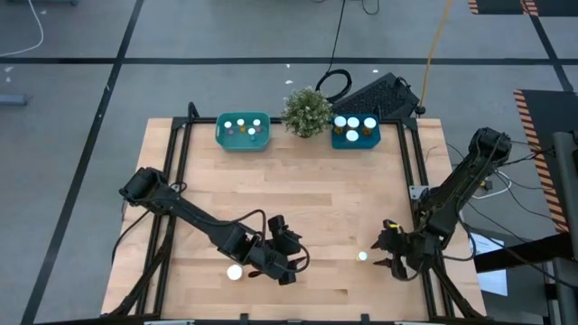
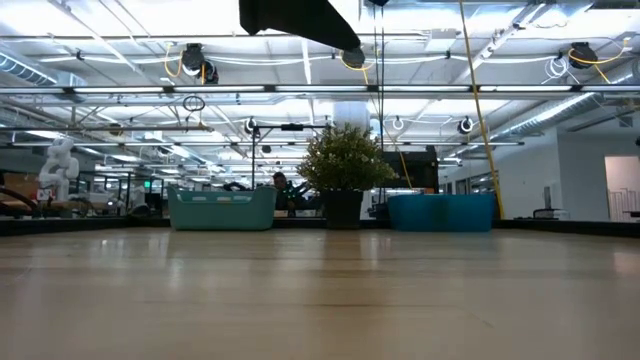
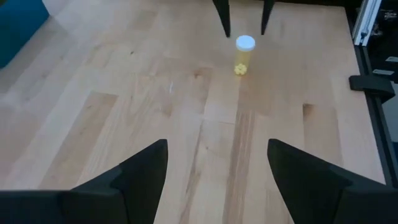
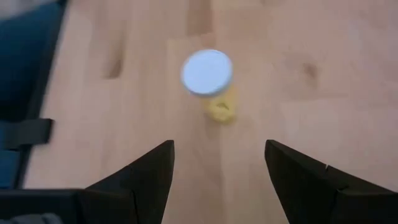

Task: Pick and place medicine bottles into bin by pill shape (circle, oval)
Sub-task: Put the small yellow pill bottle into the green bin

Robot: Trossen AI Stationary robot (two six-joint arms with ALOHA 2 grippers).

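A small medicine bottle [image 1: 362, 256] with a white cap and yellow pills stands upright on the wooden table near its front right. My right gripper [image 1: 383, 250] is open just to its right, and the bottle [image 4: 210, 84] lies ahead of the fingers, untouched. My left gripper [image 1: 296, 257] is open and points at the same bottle [image 3: 244, 54] from the left, well short of it. Another white-capped bottle [image 1: 234, 272] stands beside my left arm near the front edge.
A light teal bin [image 1: 244, 132] and a darker teal bin [image 1: 355, 131], each holding several bottles, stand at the far edge with a potted plant [image 1: 307, 110] between them. The metal table frame [image 1: 418, 194] runs along the right side.
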